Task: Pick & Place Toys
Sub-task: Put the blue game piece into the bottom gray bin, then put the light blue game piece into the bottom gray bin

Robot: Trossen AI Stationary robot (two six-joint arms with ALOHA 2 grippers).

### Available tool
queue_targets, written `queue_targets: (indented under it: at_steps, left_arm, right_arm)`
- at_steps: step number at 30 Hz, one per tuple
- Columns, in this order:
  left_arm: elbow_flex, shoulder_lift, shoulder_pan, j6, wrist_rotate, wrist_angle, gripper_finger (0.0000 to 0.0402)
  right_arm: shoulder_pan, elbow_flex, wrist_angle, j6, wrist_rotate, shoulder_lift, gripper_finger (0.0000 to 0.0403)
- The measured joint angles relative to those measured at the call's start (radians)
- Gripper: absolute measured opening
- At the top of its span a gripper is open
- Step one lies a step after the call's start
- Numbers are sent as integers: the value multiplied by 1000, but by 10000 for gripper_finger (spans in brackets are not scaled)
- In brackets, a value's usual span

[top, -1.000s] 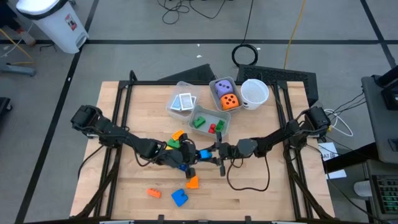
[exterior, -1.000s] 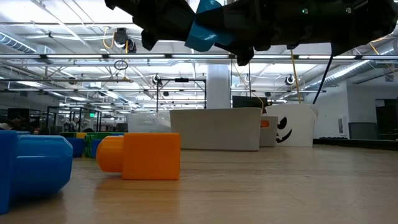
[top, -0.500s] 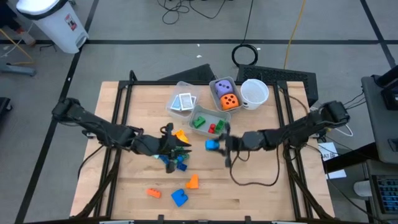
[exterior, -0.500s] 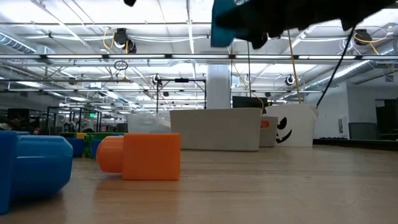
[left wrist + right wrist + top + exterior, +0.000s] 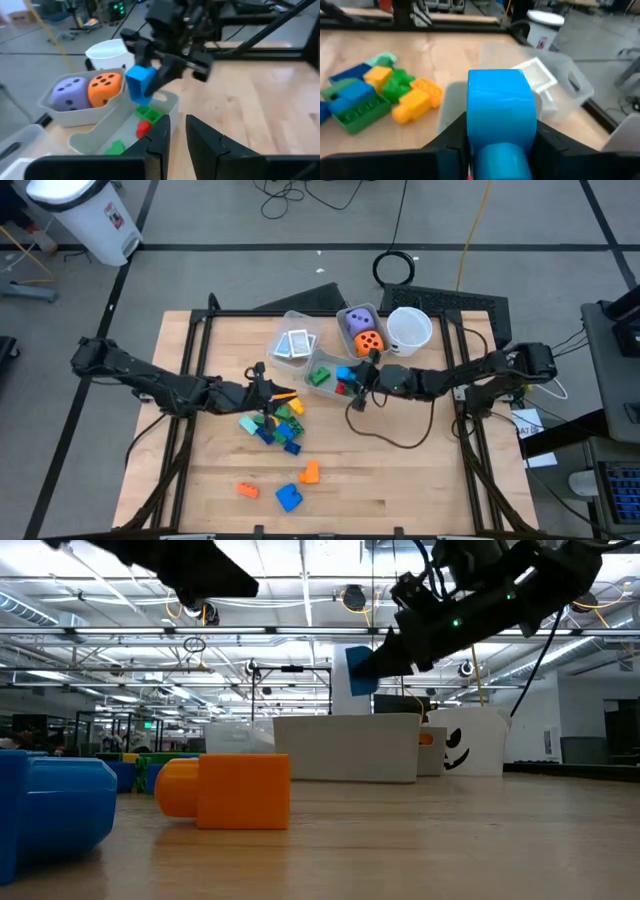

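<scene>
Toys: many are not sorted yet, some are already in the clear bins.
Front of table: 1 orange block (image 5: 247, 490), 1 blue block (image 5: 288, 498) and 1 more orange block (image 5: 310, 472) lie apart from each other, untouched.
Left gripper (image 5: 262, 392): high over the table, just beside the block pile (image 5: 277, 422); fingers (image 5: 205, 142) nearly together, nothing between them.
Block pile: blue, green, yellow pieces touching each other at table centre, still to move.
Card bin (image 5: 293, 343): white cards inside, looks done.
Block bin (image 5: 322, 361): green + red blocks already inside.
Light blue block (image 5: 343, 373): clenched in right gripper (image 5: 357, 375), held in air above the block bin.
Dice bin (image 5: 349, 315): purple die (image 5: 359, 321) + orange die (image 5: 371, 343) inside, done.
Progress: approx. half, in my judgement; after this drop the pile and 3 loose blocks remain.
</scene>
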Motion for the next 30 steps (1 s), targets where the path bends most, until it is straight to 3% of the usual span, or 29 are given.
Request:
queue_targets:
  at_steps: [7,17,24,30]
  left_arm:
    - [-145,-32,92,-55,80,142,65]
    - [-160,-9,140,-235,93,139,65]
    - [-160,-9,139,-484,118,-98,82]
    - [-160,-9,140,-706,153,-473,160]
  right_arm:
    - [-51,-24,-2,52,-35,1,204]
    - [13,-26,7,30,-38,-41,270]
    - [135,-26,8,-11,-38,-162,268]
    - [244,-26,14,-1,-38,-228,261]
